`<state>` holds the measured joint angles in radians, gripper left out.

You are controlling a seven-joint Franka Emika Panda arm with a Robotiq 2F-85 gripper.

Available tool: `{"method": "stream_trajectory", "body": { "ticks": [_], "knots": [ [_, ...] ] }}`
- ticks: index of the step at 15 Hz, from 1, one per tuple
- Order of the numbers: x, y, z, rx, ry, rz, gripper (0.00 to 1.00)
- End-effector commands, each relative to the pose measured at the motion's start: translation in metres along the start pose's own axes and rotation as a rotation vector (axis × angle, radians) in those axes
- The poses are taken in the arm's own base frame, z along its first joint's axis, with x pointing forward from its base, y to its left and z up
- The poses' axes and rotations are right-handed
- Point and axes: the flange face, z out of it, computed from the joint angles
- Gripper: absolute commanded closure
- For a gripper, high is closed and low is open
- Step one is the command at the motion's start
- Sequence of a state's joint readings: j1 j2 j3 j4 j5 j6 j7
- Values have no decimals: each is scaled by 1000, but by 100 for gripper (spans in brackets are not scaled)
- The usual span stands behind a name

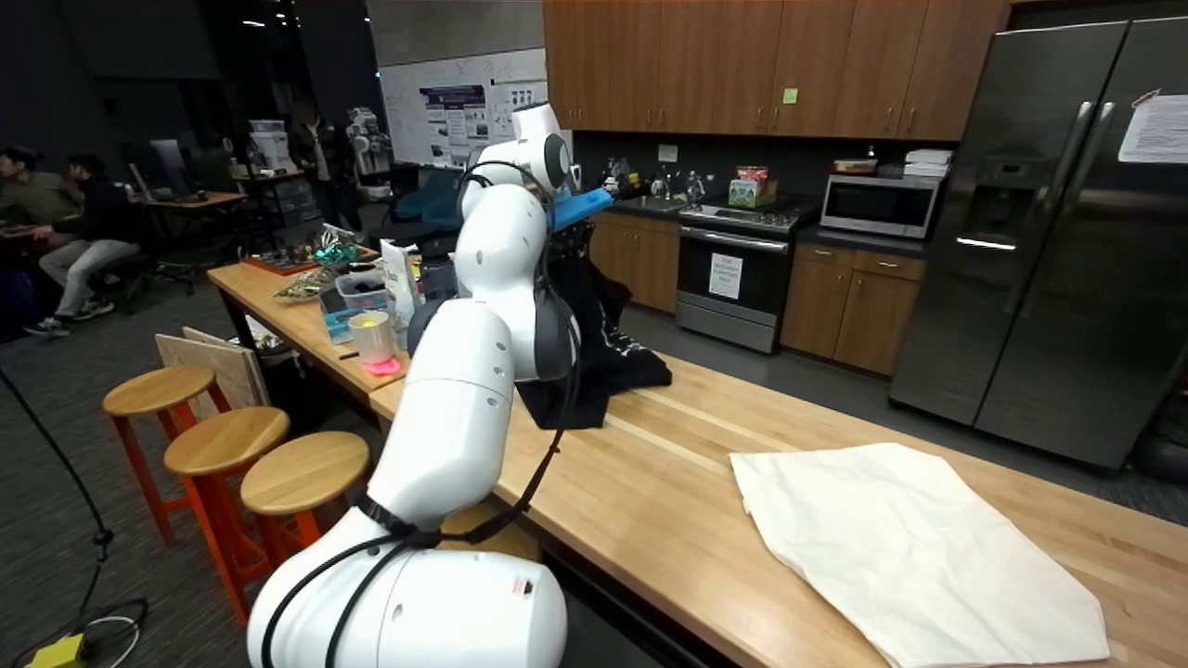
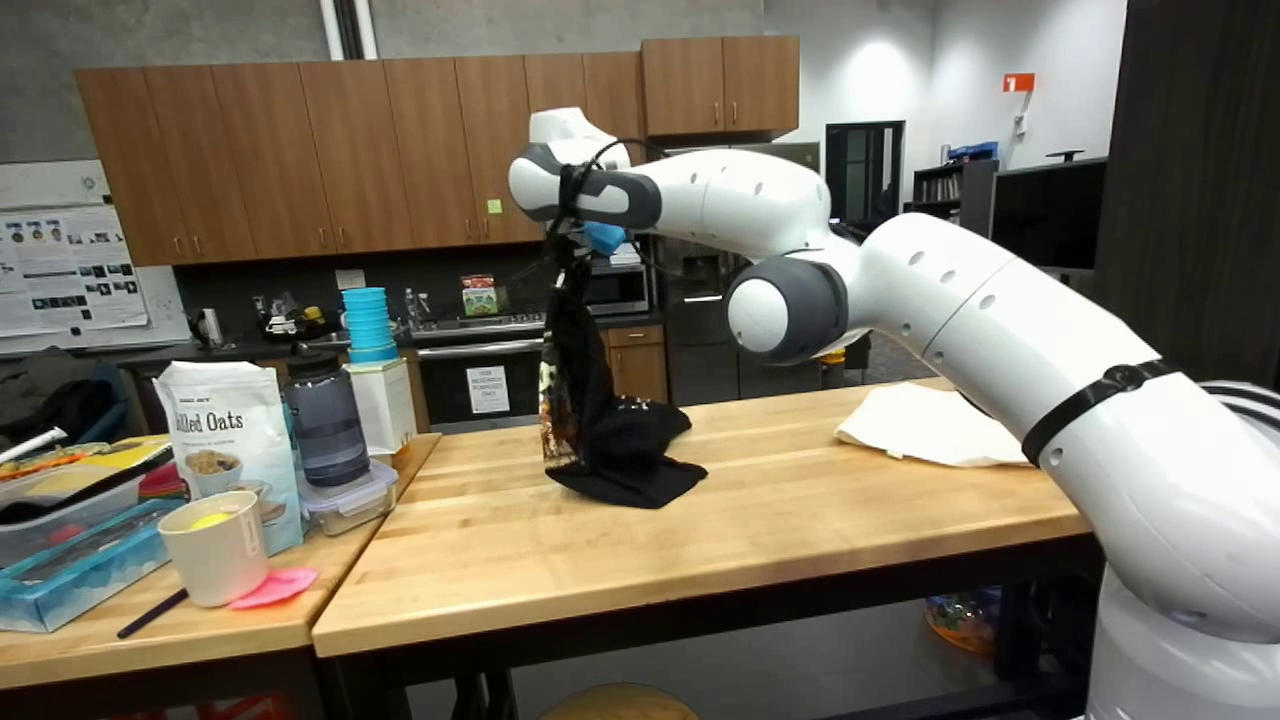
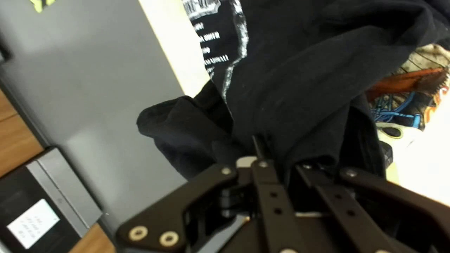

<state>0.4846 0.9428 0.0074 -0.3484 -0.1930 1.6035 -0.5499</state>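
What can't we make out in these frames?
Pincer, wrist view: exact grip point lost in dark folds of the black garment.
Print on the garment, wrist view: folds cover part.
Yellow item in the mug, in an exterior view: mug wall hides its lower part.
Paper on the fridge, in an exterior view: right edge cuts it off; text too small.
Arm, both exterior views: bottom edge cuts off its lower end.

In an exterior view, a second counter [image 2: 200, 652] meets the left edge of the main counter [image 2: 720, 540]. At the front right corner of this second one there stands a pale mug [image 2: 213, 560], with a pink piece [image 2: 275, 586] at its foot. Behind are an oats bag [image 2: 225, 400] and a dark bottle [image 2: 328, 425]. Toward the main counter's far edge lies a white cloth [image 2: 935, 428]; beyond this edge stands an oven [image 2: 445, 390].
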Motion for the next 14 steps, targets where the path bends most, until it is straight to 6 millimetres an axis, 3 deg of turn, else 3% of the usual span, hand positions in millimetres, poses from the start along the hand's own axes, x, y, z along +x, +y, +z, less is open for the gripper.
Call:
{"method": "stream_trajectory", "body": {
  "ticks": [1, 3, 7, 14],
  "knots": [
    [-38, 49, -14, -108, -90, 147, 98],
    [-56, 64, 0, -131, -168, 231, 98],
    [-82, 59, 47, -67, -373, 330, 98],
    [-91, 11, 84, 124, -599, 303, 98]
  ]
}}
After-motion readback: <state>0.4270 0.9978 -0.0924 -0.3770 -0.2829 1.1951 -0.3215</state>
